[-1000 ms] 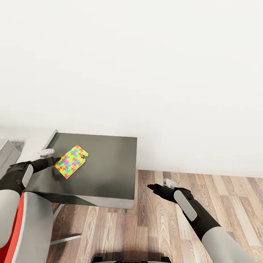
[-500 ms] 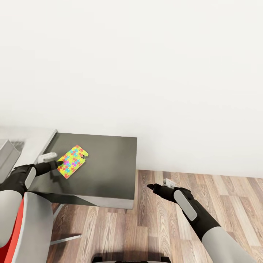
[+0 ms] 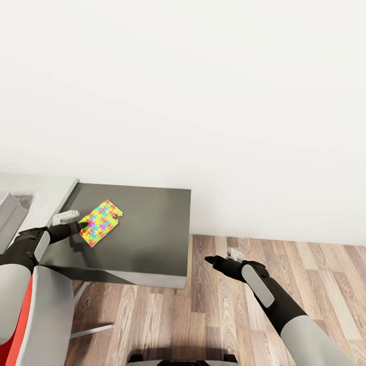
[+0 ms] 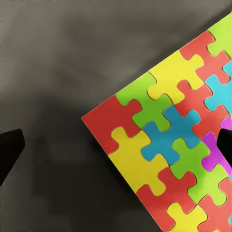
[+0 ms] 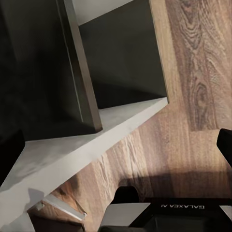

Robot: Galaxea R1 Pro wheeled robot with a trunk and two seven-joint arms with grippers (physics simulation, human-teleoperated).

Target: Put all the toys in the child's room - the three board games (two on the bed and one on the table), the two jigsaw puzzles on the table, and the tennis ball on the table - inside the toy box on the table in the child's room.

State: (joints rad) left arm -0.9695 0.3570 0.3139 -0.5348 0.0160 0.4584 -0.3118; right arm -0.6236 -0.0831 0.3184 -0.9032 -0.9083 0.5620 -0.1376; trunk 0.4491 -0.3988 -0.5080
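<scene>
**Spotter:** What's changed over the last second?

**Me:** Biggest first: the whole head view has slid a little, so my camera moved, not the room. The dark cabinet (image 3: 133,231) I'm taking as my landmark sits a touch higher in the picture than before. Against it, the puzzle (image 3: 102,222) has kept its place on the top, near the left edge. My left gripper (image 3: 74,222) has barely moved: a second ago its tips were already at the puzzle's left edge, and they are still there now.

**Spotter:** Got hold of it?

**Me:** No. In the left wrist view the puzzle (image 4: 176,145) lies flat on the cabinet top, its red corner between the two dark fingers (image 4: 9,151), which stand wide apart with nothing between them but board and cabinet. I can't tell whether a tip touches the board. I'd judge I'm lined up for the pick, with the grasp not yet made.

**Spotter:** Arm pose?

**Me:** Left forearm reaches in low over the cabinet's left front corner, wrist bent towards the puzzle. The right gripper (image 3: 219,258) hangs out over the wood floor (image 3: 284,274), well to the right of the cabinet, idle. Its wrist view shows finger ends at either side, parted, holding nothing.
</scene>
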